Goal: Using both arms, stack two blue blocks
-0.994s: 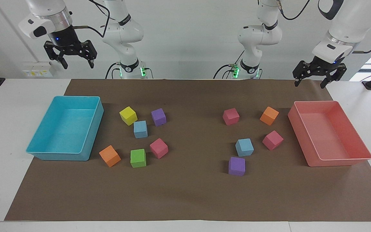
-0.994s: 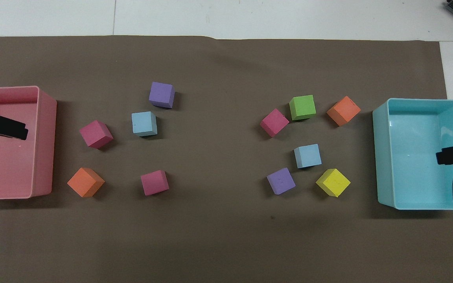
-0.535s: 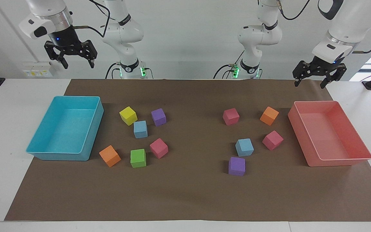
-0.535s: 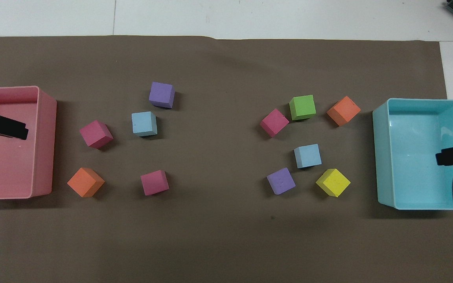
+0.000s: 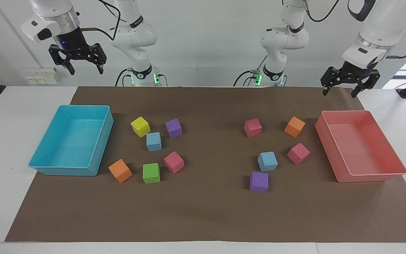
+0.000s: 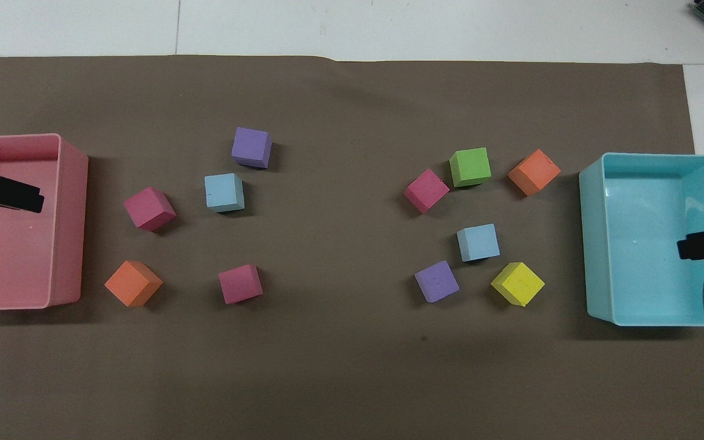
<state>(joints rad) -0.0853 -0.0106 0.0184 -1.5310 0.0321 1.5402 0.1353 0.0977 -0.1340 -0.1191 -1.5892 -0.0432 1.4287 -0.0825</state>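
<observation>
Overhead view, read from the robots' edge outward. I see the left gripper (image 5: 340,91) raised over the pink tray (image 6: 69,244) at nine o'clock on the mat, claw spread and empty. The right gripper (image 5: 86,70) is raised over the cyan tray (image 6: 585,244) at three o'clock, claw also spread and empty.

The first blue block (image 6: 478,242) lies on the mat toward the right arm's end. A yellow cube (image 6: 517,283) is near it at four o'clock, a purple cube (image 6: 436,281) at seven o'clock and a green cube (image 6: 469,166) at twelve o'clock. None of them touches it.

The second blue block (image 6: 224,192) lies farther out, toward the left arm's end. Another purple cube (image 6: 251,147) is just beside it at one o'clock and a pink cube (image 6: 149,208) is near at nine o'clock.

Neither block is stacked yet.

Both look like matte foam, so I judge them light, slightly yielding and unlikely to slip. I would pinch two opposite flat faces, high on the cube, squeezing gently. On the first block I would choose the faces at three and nine o'clock, which keeps the fingers away from its neighbours.
</observation>
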